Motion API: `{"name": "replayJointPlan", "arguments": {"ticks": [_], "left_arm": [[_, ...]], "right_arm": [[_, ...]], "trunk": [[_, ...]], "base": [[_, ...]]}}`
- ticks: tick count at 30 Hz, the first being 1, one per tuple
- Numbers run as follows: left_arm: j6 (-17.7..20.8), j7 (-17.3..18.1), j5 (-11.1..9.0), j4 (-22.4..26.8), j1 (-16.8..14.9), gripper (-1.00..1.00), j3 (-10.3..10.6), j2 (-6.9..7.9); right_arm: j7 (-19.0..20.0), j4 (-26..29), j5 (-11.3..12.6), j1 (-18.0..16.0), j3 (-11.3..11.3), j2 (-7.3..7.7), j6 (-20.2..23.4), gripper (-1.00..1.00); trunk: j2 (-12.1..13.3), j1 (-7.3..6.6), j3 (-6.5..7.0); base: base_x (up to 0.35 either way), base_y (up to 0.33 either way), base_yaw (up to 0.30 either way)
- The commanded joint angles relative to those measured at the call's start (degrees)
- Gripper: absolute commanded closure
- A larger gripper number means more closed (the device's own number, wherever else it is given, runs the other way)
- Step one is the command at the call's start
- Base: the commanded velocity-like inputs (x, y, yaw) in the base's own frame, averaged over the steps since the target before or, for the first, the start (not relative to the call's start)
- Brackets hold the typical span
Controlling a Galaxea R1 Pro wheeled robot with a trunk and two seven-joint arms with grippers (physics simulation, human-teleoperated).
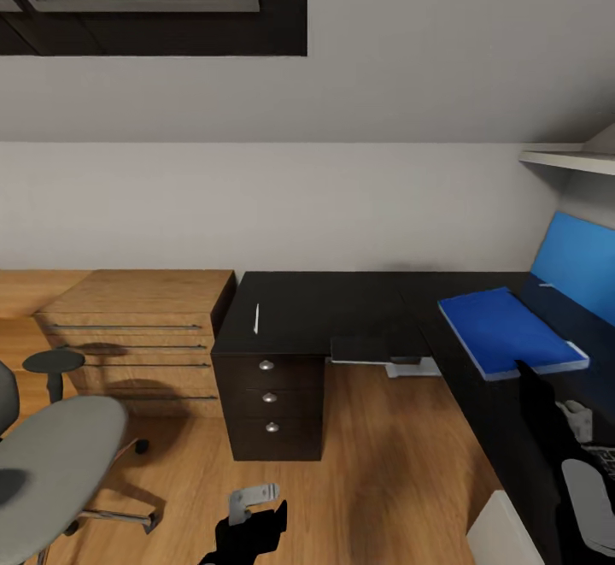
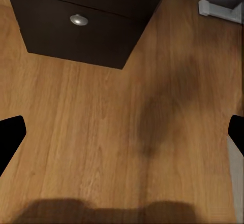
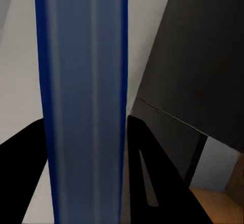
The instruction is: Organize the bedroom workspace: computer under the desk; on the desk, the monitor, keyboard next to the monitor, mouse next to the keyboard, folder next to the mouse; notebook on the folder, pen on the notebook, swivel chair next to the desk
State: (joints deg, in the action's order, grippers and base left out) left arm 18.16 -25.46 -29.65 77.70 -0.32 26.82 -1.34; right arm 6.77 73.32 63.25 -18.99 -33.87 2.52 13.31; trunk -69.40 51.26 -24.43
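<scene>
The large L-shaped glossy black desk (image 1: 342, 304) with its three-drawer unit (image 1: 270, 398) stands against the white wall, and most of its surface lies bare: a thin white pen (image 1: 256, 318) rests alone near the left end, well apart from everything else. On the right wing a flat blue folder (image 1: 508, 332) is held over the surface, its near corner inside the desk's inner edge, close to the blue back panel (image 1: 581, 270). The right wrist view shows the right gripper (image 3: 84, 148) with its black jaws closed on either side of that blue folder. The left gripper (image 2: 122, 137) hangs low over the wooden floor (image 1: 384, 454) in front of the drawer unit, its jaws spread wide with nothing between them. The grey padded swivel chair (image 1: 51, 462) sits at the left, well apart from the desk, beside a light wooden drawer chest (image 1: 137, 338). Between chair and desk the floor is open.
</scene>
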Motion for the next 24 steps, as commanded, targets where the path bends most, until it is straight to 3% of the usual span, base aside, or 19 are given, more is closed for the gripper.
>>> {"name": "replayJointPlan", "arguments": {"ticks": [1, 3, 4, 10, 14, 15, 19, 21, 24], "left_arm": [[0.14, -0.44, -0.43, 0.10, -0.03, -1.00, 0.23, 0.01], [0.12, -0.46, -0.41, 0.15, -0.03, -1.00, 0.70, 0.08], [0.12, -0.47, -0.41, 0.18, -0.03, -1.00, 0.78, 0.09], [0.12, -0.47, -0.41, 0.40, -0.03, -1.00, 0.82, 0.10], [0.12, -0.47, -0.41, 0.43, -0.03, -1.00, 0.86, 0.11], [0.12, -0.47, -0.41, 0.38, -0.03, -1.00, 0.79, 0.11], [0.12, -0.47, -0.41, 0.45, -0.03, -1.00, 0.45, 0.20], [0.11, -0.47, -0.41, 0.50, -0.03, -1.00, 0.20, 0.26], [0.12, -0.47, -0.41, 0.52, -0.03, -1.00, 0.36, 0.21]], "right_arm": [[-0.11, -1.04, 0.37, -0.94, 1.07, -0.04, -1.91, 1.00], [-2.05, -6.98, 0.38, -4.80, 4.97, -0.25, -11.19, 1.00], [-3.16, -9.63, 0.38, -6.67, 5.71, -0.48, -14.33, 1.00], [-4.84, -16.96, 0.28, -12.88, 6.38, -2.15, -20.72, 1.00], [-5.14, -31.00, 0.66, -19.48, 6.30, -2.56, -34.62, 1.00], [-4.80, -35.47, 2.74, -21.02, 6.20, -2.87, -39.61, 1.00], [-4.62, -36.59, 6.39, -21.33, 6.00, -3.13, -40.47, 1.00], [-4.54, -37.07, 11.25, -21.36, 5.96, -3.19, -40.68, 1.00], [-3.96, -37.16, 15.23, -21.35, 5.99, -3.21, -40.79, 1.00]], "trunk": [[-0.04, 0.00, -0.06], [-0.04, 0.00, -0.06], [-0.04, 0.00, -0.06], [-0.04, 0.00, -0.06], [-0.04, 0.00, -0.06], [-0.04, 0.00, -0.06], [-0.04, 0.00, -0.06], [-0.04, 0.00, -0.06], [-0.04, 0.00, -0.06]], "base": [[0.013, -0.003, 0.000], [0.006, -0.001, 0.000], [0.002, 0.000, 0.000], [0.000, 0.000, 0.000], [0.000, 0.000, 0.000], [0.000, 0.000, 0.000], [0.000, 0.000, 0.000], [0.000, 0.000, 0.000], [0.000, 0.000, 0.000]]}}
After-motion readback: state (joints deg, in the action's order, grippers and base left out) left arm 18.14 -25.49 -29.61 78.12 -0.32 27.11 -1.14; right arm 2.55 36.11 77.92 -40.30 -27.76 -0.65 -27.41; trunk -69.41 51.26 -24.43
